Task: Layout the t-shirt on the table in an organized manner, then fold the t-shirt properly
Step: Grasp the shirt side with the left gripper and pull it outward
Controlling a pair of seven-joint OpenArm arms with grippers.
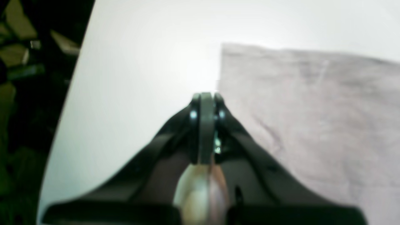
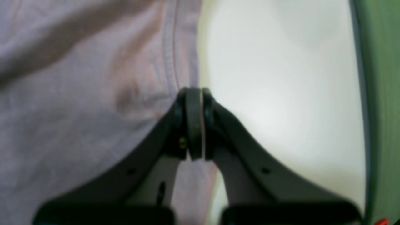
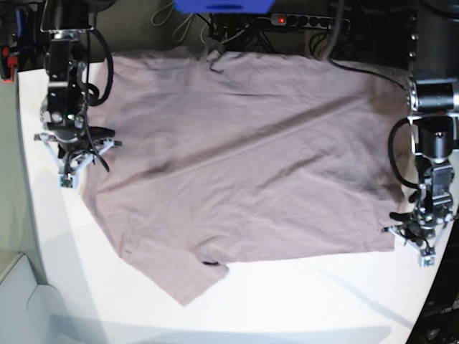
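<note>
Across most of the tabletop [image 3: 287,301] you've got the t-shirt [image 3: 244,158] spread out, wrinkly, one sleeve poking toward the near edge. Your left gripper [image 3: 427,259] sits just past the shirt's corner on the base view's right, fingers [image 1: 200,125] pressed together; whether they pinch any cloth is hard to tell. Your right gripper [image 3: 66,180] is at the opposite side, fingers [image 2: 193,122] also pressed together right at the hem, maybe nipping it, too blurry to say. Both wrist views are soft. The shirt's far edge is partly hidden by cables [image 3: 237,29].
</note>
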